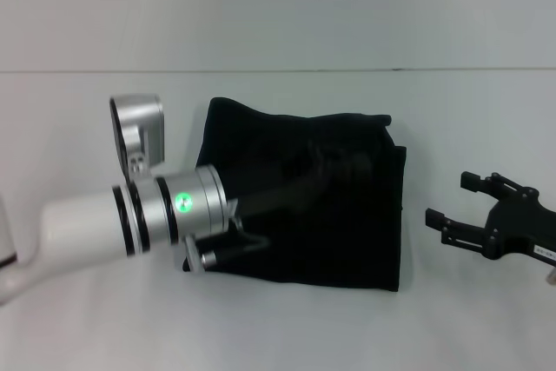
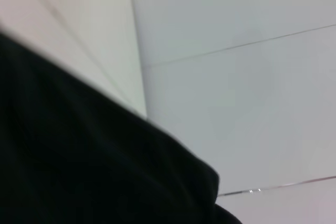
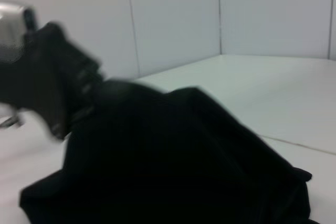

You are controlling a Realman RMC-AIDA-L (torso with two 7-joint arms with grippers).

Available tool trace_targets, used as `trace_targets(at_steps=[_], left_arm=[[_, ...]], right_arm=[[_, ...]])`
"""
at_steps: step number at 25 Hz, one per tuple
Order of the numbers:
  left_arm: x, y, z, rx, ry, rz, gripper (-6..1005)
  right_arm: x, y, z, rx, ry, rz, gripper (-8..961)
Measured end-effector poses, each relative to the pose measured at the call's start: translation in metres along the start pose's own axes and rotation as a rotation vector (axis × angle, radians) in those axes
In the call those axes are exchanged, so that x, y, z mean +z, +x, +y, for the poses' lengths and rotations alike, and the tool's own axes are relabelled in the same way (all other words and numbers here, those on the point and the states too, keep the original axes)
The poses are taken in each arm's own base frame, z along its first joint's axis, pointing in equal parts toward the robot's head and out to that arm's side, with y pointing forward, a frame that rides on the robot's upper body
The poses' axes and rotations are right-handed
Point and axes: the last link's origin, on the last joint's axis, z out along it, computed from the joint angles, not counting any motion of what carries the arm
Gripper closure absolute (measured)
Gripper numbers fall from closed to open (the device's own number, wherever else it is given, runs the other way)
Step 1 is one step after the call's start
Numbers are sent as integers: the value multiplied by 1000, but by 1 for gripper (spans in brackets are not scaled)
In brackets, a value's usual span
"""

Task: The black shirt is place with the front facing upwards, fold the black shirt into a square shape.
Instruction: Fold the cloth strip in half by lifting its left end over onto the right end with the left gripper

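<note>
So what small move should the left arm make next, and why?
Probably lay the held cloth down and open the left gripper to let it go. The black shirt is still being folded, partly held up by the left gripper, and the right gripper waits open beside it.

No text, label, brand, number or sign is showing legibly in any view. The black shirt [image 1: 321, 197] is partly lifted by the left gripper over the middle of the tabletop [image 1: 278, 327] with only plain dark cloth facing up, so no lettering is reading on it. The one mark glowing is a wordless green light [image 1: 183, 202] on the left arm's wrist.
</note>
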Motion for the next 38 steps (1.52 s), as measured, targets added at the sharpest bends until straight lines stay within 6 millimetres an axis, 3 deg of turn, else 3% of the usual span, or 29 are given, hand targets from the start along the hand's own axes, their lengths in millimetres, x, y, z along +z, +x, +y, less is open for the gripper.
trace_targets(at_steps=[3,11,20,27,38], left_arm=[[-4,-11,-7,-16,-11,0,995],[-8,-12,-5,8,-28,-16,995],[-7,-19,1,44,-39,-102,995],[-10,-29,-7,40,-4,-150,995],[-4,-30,-27,60,141,-151,995]], right_arm=[[10,-1,-2,-3,17,16,13],[57,-14,1,-62,-9,78,12],[97,-41,-10,-116,54,105,12],[97,-56,-25,-87,132,48,13],[82,-50,-44,-50,251,52,13]])
